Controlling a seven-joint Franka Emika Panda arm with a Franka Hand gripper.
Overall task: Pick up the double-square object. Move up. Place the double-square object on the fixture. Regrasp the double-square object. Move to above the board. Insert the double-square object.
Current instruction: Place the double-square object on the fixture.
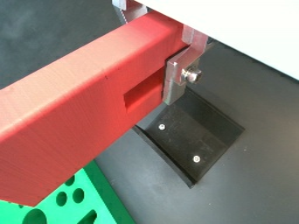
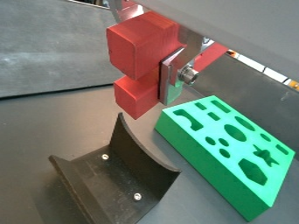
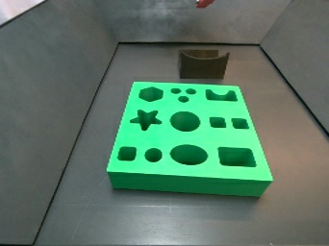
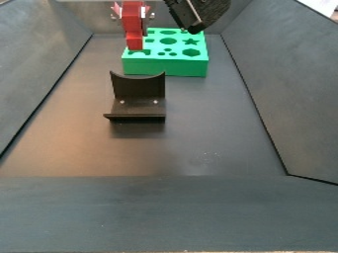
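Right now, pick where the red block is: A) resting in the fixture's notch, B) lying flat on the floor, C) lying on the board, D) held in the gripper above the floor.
D: the gripper clamps the red block in the air, clear of the fixture and the board.

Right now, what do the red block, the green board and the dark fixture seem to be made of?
The double-square object, held in the gripper above the floor: probably plastic, matte red with fine ridges.
The board: likely plastic or foam, uniform bright green, matte, clean-cut holes.
The fixture: dark, slightly glossy, perhaps plastic or painted metal; screw heads show in both wrist views.
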